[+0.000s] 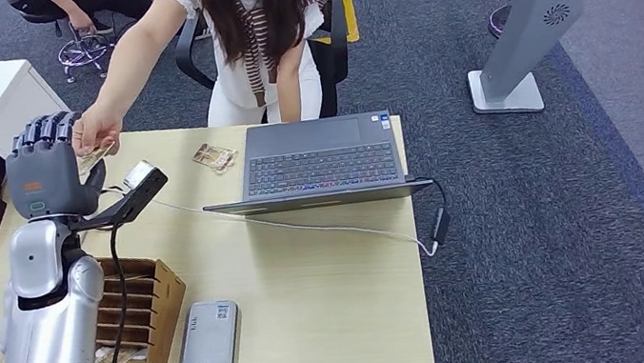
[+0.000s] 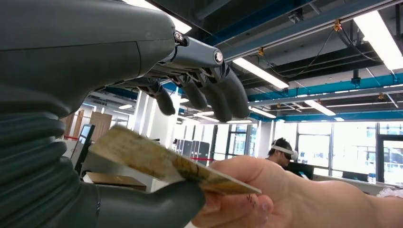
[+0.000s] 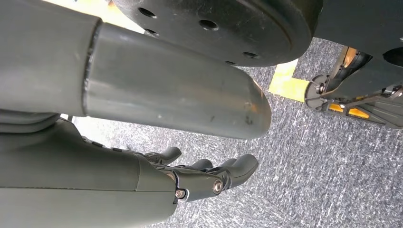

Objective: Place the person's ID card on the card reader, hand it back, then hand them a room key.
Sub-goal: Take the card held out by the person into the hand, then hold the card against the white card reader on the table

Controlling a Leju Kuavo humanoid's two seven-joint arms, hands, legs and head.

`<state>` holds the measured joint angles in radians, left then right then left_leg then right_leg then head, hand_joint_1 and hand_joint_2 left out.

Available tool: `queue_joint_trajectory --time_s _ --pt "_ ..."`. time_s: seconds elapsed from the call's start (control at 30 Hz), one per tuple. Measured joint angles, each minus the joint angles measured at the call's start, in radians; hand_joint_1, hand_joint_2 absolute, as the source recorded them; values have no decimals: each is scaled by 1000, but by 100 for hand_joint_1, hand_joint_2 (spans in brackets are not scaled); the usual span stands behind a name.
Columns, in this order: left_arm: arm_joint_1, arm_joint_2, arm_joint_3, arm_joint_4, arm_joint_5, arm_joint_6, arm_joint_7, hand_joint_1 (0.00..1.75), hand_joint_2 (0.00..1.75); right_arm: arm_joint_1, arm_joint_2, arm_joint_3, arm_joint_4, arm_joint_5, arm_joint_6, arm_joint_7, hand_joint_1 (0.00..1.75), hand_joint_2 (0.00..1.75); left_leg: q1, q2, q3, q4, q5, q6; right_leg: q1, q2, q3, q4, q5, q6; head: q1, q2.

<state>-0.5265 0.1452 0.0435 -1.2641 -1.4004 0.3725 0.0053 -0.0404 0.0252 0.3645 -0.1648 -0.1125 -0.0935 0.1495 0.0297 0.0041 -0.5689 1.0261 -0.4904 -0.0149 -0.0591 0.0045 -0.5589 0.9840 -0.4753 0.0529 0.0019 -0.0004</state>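
My left hand (image 1: 47,170) is raised over the far left of the desk with its fingers (image 2: 204,92) spread. A yellowish patterned card (image 1: 95,158) lies across its thumb (image 2: 142,204); the fingers stay clear above the card (image 2: 157,159). A person's hand (image 2: 285,194) pinches the card's far end, the arm (image 1: 136,60) reaching across the desk. A grey card reader (image 1: 210,338) lies flat near the front edge. My right hand (image 3: 199,178) hangs over the carpet, fingers stretched, holding nothing.
A second patterned card (image 1: 214,156) lies on the desk (image 1: 335,295) left of an open laptop (image 1: 319,158). A wooden slotted rack (image 1: 140,310) stands beside the reader. A cable (image 1: 306,227) runs across the desk. The person sits behind the desk in a black chair.
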Motion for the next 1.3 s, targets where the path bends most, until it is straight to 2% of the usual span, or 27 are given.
queue_joint_trajectory --time_s 0.53,0.83,0.93,1.17,1.3 --pt "1 1 0 1 14 21 -5 175 175 0 0 2 0 1 1 -3 0 0 0 0 0 0 0 0 0 0 0 0 0 0 0 0" --pt "31 -10 0 -10 73 24 -47 175 175 0 0 1 0 -4 -1 -4 0 0 0 0 0 0 0 0 0 0 0 0 0 0 0 0" --pt "106 -34 -10 -80 127 18 -99 175 175 1 0 1 0 -25 -10 -4 0 0 0 1 0 0 -1 0 0 1 0 0 0 0 0 0" --pt "398 -89 -117 -316 142 47 -147 175 175 6 7 -16 0 -67 -36 0 0 0 0 2 0 0 -3 0 0 2 0 -1 -1 1 0 0" --pt "493 -96 -154 -387 144 54 -152 175 175 7 10 -25 0 -73 -38 1 0 0 0 2 0 0 -3 0 0 1 -1 -1 -2 1 0 0"
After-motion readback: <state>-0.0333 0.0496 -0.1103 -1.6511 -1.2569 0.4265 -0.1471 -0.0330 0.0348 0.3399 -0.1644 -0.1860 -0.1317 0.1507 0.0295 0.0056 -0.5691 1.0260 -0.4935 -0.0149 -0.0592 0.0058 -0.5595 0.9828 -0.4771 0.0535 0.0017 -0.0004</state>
